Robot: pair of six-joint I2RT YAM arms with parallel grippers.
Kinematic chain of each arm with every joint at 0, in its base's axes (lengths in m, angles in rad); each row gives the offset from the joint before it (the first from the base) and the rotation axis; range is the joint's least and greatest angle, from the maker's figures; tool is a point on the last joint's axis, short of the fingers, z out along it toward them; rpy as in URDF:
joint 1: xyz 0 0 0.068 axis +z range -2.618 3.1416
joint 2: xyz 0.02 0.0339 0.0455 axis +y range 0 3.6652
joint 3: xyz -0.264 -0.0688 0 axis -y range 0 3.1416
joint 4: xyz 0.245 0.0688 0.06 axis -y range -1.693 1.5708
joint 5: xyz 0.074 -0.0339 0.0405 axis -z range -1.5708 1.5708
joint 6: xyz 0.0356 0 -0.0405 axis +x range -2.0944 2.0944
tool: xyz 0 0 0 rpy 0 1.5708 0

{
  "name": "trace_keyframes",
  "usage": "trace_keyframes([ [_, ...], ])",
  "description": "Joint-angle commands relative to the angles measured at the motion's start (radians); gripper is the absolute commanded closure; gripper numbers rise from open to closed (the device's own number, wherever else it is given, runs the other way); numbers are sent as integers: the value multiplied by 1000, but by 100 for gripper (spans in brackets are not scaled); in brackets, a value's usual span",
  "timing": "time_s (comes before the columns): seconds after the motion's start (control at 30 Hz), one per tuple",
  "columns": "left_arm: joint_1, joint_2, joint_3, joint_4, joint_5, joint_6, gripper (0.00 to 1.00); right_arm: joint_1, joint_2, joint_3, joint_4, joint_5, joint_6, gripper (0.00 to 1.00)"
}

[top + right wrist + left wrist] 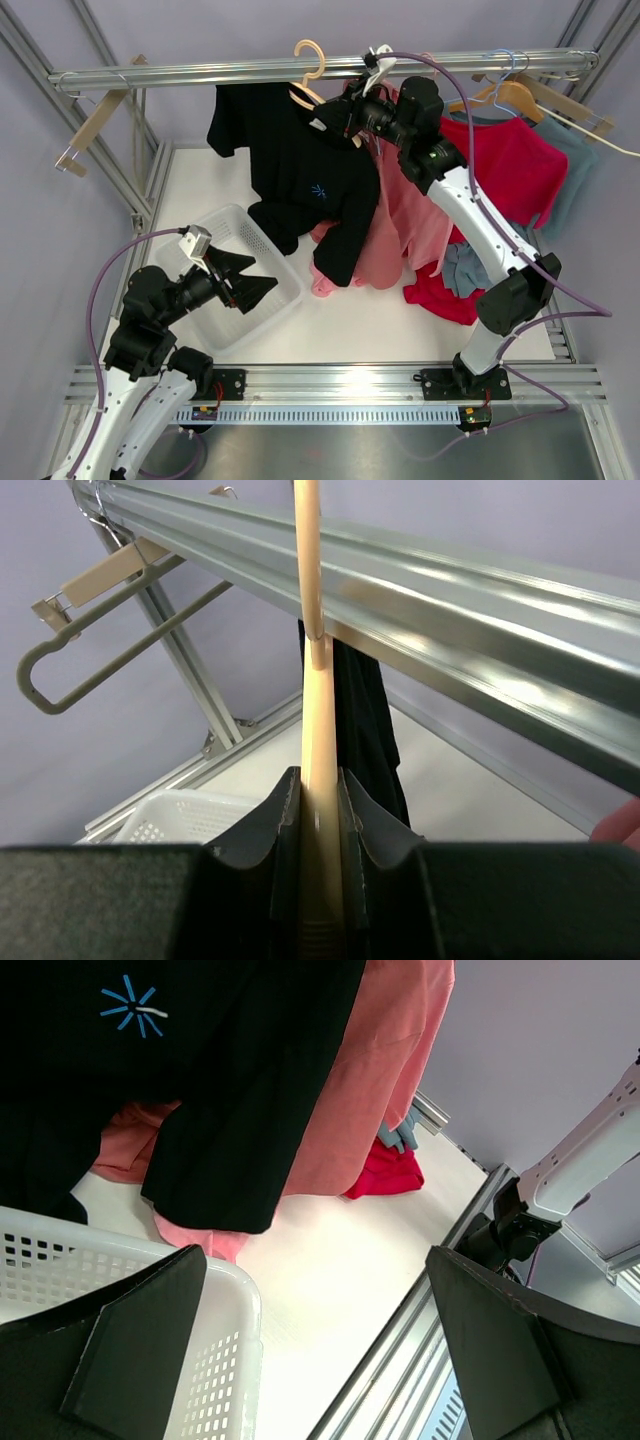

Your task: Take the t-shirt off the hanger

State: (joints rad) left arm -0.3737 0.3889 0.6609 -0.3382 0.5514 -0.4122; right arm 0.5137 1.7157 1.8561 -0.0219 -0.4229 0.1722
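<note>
A black t-shirt [300,170] with a small blue star print hangs on a pale wooden hanger [312,70] unhooked from the metal rail [300,68]. My right gripper [335,115] is shut on the hanger's arm; in the right wrist view the pale bar [320,780] runs up between my fingers past the rail, with black cloth [365,720] behind. My left gripper [250,280] is open and empty over the white basket [270,310], below the shirt. In the left wrist view the shirt's hem [230,1110] hangs above the basket rim [235,1290].
A pink garment [400,220] hangs behind the black shirt. A red shirt [510,160] and a grey-blue one [580,160] hang on hangers to the right. Red and blue clothes [450,285] lie on the table. An empty clip hanger [90,125] hangs at the left.
</note>
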Motion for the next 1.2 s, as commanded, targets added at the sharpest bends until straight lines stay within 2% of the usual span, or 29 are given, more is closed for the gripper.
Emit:
trace_keyframes([
  [0.0,4,19,14,53,30,0,1,-17,-36,120,163,-111,27,100],
  [0.13,4,22,16,53,25,-2,1,11,-77,17,188,-120,32,100],
  [0.33,4,59,16,93,67,-28,1,136,-172,-115,201,33,-94,100],
  [0.5,-4,128,51,117,117,-65,1,227,-303,-279,256,284,-151,100],
  [0.6,-60,166,92,125,88,-80,1,301,-389,-403,298,481,-160,100],
  [0.63,-129,204,118,125,65,-80,1,319,-428,-452,306,533,-154,100],
  [0.7,-230,255,149,125,-45,-68,1,382,-459,-483,324,688,-157,100],
  [0.73,-342,309,181,125,-88,-65,1,397,-472,-477,317,741,-154,100],
  [0.8,-466,359,215,122,-268,-44,1,440,-478,-450,261,861,-143,100],
  [0.83,-596,405,236,123,-416,-30,1,456,-479,-416,246,903,-143,100],
  [0.9,-712,442,285,122,-577,7,1,483,-470,-352,141,998,-123,100],
  [0.93,-802,467,299,125,-716,24,1,490,-466,-298,108,1035,-116,100],
  [1.03,-917,495,321,177,-908,53,1,506,-475,-241,29,1056,-91,100],
  [1.17,-995,545,342,263,-976,82,1,543,-505,-218,-8,1067,-70,100],
])
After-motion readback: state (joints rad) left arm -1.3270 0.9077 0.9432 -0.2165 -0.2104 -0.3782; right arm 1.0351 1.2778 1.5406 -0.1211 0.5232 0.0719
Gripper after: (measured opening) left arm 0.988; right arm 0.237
